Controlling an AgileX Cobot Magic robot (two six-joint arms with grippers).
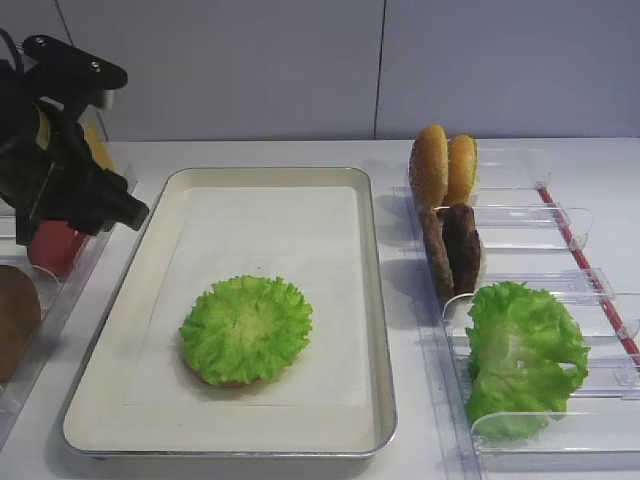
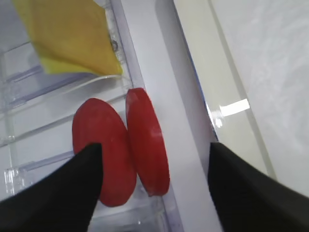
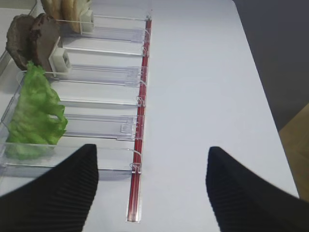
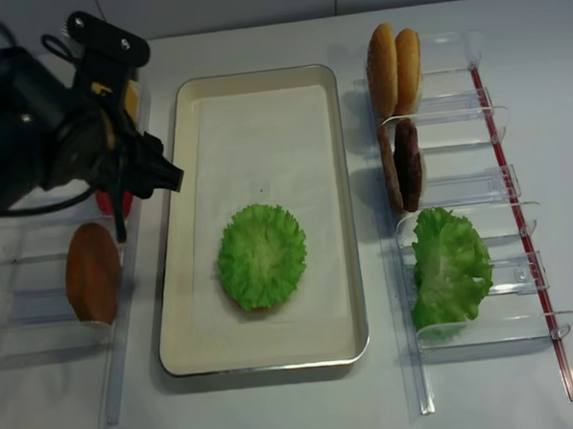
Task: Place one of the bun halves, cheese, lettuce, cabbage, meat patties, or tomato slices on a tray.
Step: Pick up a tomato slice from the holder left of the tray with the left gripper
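We see the left gripper (image 2: pixel 153 186) spread wide, the tomato slices (image 2: pixel 147 141) standing between its fingers, lower centre.

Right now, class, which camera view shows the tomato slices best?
The left wrist view: two tomato slices stand on edge, mostly unobstructed, between the open left claw's fingers. In the exterior high and realsense views the arm hides all but a red patch. The right wrist view shows none.

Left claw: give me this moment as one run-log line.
left claw open over tomato slices | nothing held | tray holds lettuce-topped bun
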